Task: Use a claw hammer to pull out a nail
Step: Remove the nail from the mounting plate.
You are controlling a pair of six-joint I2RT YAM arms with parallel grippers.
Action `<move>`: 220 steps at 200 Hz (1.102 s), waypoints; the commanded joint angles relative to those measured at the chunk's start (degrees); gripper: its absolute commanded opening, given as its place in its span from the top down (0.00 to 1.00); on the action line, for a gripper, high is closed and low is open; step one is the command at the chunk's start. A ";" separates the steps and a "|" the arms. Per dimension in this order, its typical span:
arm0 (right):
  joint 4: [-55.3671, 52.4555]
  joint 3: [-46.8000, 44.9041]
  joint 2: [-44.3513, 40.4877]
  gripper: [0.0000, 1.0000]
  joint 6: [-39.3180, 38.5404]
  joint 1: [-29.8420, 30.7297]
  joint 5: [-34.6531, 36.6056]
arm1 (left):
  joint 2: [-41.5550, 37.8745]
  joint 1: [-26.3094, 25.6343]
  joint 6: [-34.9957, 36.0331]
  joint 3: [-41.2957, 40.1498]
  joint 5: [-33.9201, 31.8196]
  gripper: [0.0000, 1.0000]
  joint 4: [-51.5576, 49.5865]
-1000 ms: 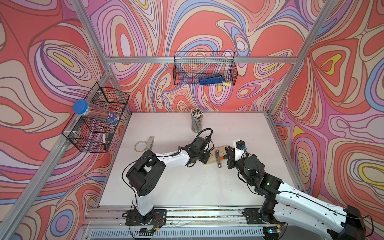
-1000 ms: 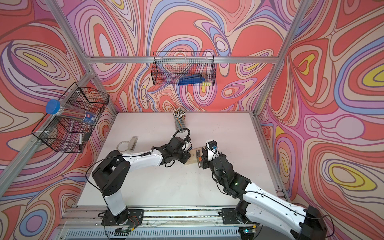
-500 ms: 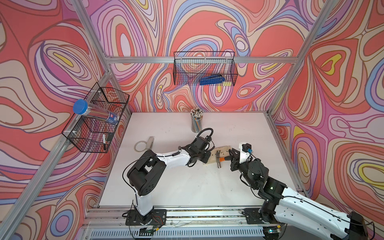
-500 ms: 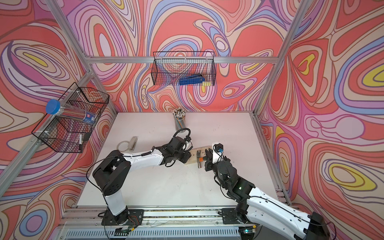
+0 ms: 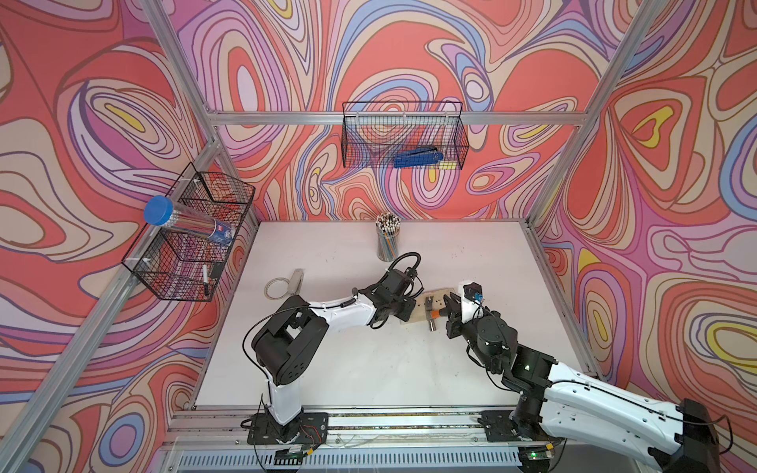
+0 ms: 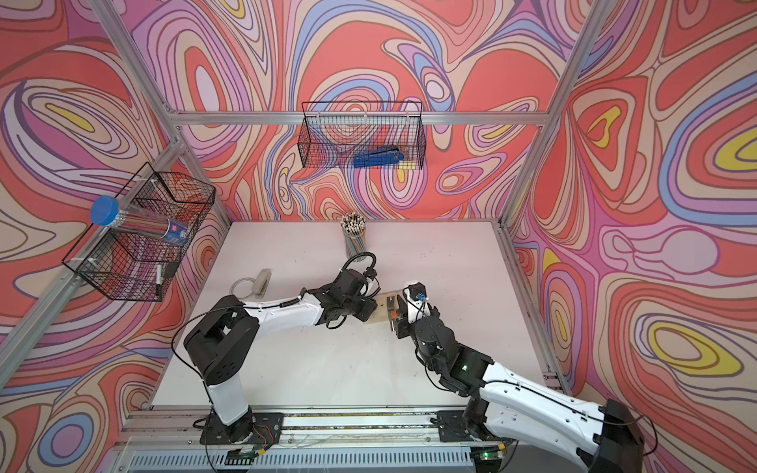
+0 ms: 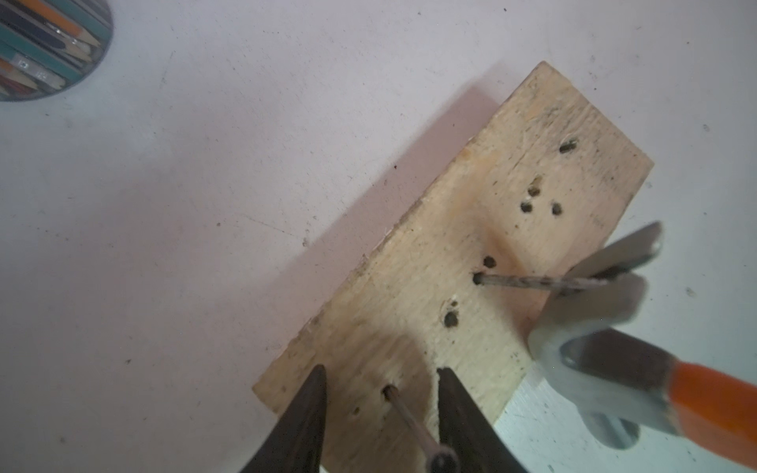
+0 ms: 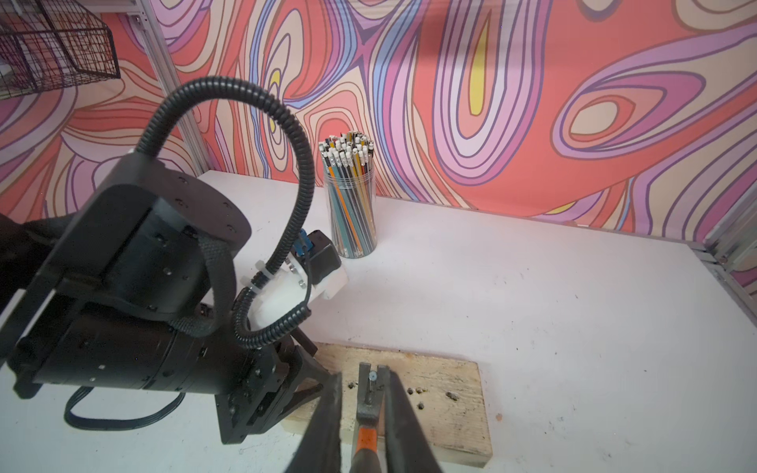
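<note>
The right gripper (image 8: 362, 381) is clamping shut on the hammer (image 8: 370, 403), gripping it by the black handle, behind the orange neck. The claw is hooking around the nail (image 7: 532, 281), which is standing proud of the board (image 7: 471, 229) near its middle, with the nail's head sitting in the claw's slot. The left gripper (image 7: 381, 370) is grasping nothing. Its fingers are standing apart, straddling a second nail (image 7: 403, 417) at the board's end nearest the left arm, and seem to be pressing their tips onto the wood.

Several things are looking risky. The hammer may start twisting between the fingers once the pull loads up. If the rocking goes off line, the claw could slip off the small nail head. The board is only being pressed, not clamped, so it may lift or skid along with the nail. The left fingers are also sitting near enough to be struck if the hammer jumps free.

The board is lying flat on a white table (image 5: 368, 368), scuffed and speckled. A pencil cup (image 5: 387, 241) is standing towards the back. Swirling red, pink and purple walls are closing the cell in, with wire baskets (image 5: 403, 135) hanging on them.
</note>
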 commanded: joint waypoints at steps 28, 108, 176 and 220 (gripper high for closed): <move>-8.49 -3.87 -0.92 1.00 5.61 4.53 -3.13 | 9.20 0.13 -2.34 -4.78 -0.80 0.55 -19.10; -7.75 -2.87 0.58 1.00 2.83 4.77 -3.46 | 10.47 0.11 -3.21 -3.56 -0.80 0.56 -20.77; -7.75 -8.53 3.54 1.00 13.58 11.97 3.14 | 10.44 0.18 -3.66 -3.55 -0.80 0.56 -21.41; -9.04 -8.18 1.79 1.00 13.94 12.70 4.84 | 10.39 0.11 -3.92 -3.63 -0.87 0.55 -21.38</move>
